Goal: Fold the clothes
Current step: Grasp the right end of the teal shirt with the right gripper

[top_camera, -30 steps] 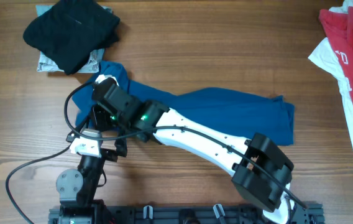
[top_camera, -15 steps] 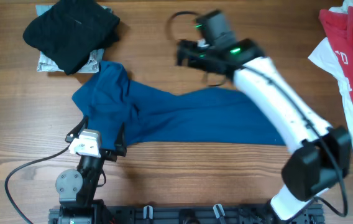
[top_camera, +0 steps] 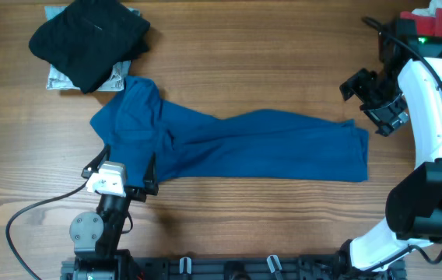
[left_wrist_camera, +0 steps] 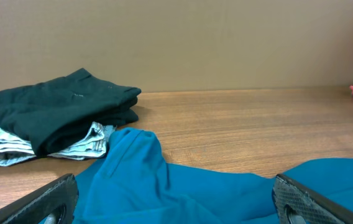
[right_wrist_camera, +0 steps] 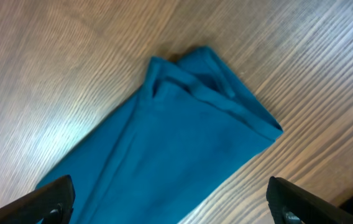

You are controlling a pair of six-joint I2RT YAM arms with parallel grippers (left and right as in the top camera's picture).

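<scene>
Blue shirt (top_camera: 236, 144) lies stretched left to right across the middle of the wooden table (top_camera: 283, 47), folded into a long band.

Left gripper (top_camera: 122, 165): jaws spread, at the shirt's near-left edge, holding nothing.

Right gripper (top_camera: 370, 103): jaws spread wide and empty, raised just beyond the shirt's right end, apart from the cloth.

Left wrist view: the shirt's left end rises in a soft hump; behind it, a black garment (left_wrist_camera: 64, 106) sits on pale folded cloth (left_wrist_camera: 9, 143).

Right wrist view: layered edges at the shirt's right-end corner, which overhead does not resolve.

A second ago the right arm reached over the shirt's left end; it has since swung to the far right, beside the red-and-white garment (top_camera: 439, 47).
</scene>
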